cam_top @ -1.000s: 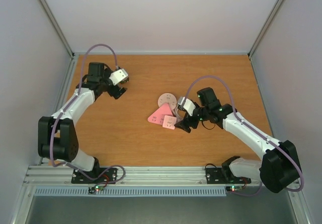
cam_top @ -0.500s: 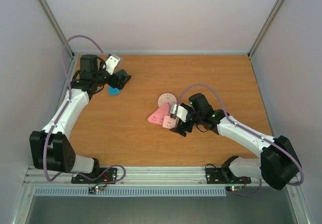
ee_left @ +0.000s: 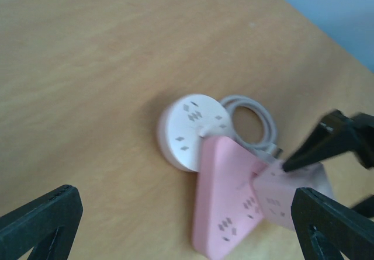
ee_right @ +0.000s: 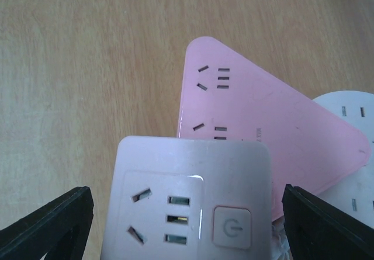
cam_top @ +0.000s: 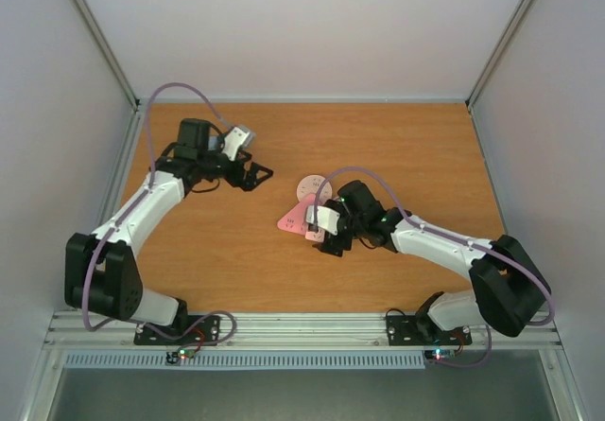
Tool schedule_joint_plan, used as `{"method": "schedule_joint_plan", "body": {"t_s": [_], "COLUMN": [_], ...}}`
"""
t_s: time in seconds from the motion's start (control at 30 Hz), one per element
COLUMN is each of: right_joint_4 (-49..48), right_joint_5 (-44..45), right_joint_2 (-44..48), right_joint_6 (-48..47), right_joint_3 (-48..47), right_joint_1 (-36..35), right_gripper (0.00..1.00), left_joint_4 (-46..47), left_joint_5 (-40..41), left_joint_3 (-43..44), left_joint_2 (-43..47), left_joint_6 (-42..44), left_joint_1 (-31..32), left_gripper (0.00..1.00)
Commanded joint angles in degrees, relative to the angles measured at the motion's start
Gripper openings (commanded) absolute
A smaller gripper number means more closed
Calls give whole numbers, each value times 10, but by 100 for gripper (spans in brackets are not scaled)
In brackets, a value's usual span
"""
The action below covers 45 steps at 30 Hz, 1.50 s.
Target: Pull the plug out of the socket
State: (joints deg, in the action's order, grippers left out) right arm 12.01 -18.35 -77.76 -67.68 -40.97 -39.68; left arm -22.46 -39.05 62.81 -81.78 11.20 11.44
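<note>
My right hand point(ee_right: 187, 228) hangs spread, one finger either side of the square pink plug point(ee_right: 187, 198), which overlaps the triangular pink socket point(ee_right: 257, 114) near the middle of the worktop point(cam_top: 217, 251). I'd close squarely on its flanks, then pull straight off. My left hand point(cam_top: 257, 173), also spread, hovers toward the far-left corner. It should pin the socket first.

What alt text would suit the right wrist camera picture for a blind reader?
A pale pink square socket block with a power button shows between the right gripper's open fingers, overlapping a pink triangular socket on a wooden table. A white round socket shows at right.
</note>
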Motion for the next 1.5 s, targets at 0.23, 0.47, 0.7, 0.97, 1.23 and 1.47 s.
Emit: {"method": "schedule_joint_plan", "body": {"t_s": [0.23, 0.47, 0.7, 0.97, 1.23, 1.47], "right_joint_4": [-39, -42, -44, -48, -49, -37], "right_joint_5": [34, 36, 35, 26, 19, 12], "right_joint_2": [-37, -39, -39, -36, -34, -21], "right_joint_6": [-27, -29, -25, -14, -10, 7], "right_joint_3": [-6, -6, -7, -10, -12, -22], "right_joint_1": [-15, -16, -17, -17, -17, -17], "right_gripper": [78, 63, 51, 40, 34, 30], "left_joint_4": [51, 72, 79, 83, 103, 101], "left_joint_5": [-111, -107, -71, -31, -16, 61], "left_joint_3": [-35, -18, 0, -3, -22, -20], "left_joint_2": [-118, -196, -259, -287, -297, -311], "left_joint_6": [-26, -37, -21, -7, -8, -26], "left_joint_1": [66, 100, 114, 147, 166, 168], "left_gripper": [100, 94, 88, 82, 80, 68]}}
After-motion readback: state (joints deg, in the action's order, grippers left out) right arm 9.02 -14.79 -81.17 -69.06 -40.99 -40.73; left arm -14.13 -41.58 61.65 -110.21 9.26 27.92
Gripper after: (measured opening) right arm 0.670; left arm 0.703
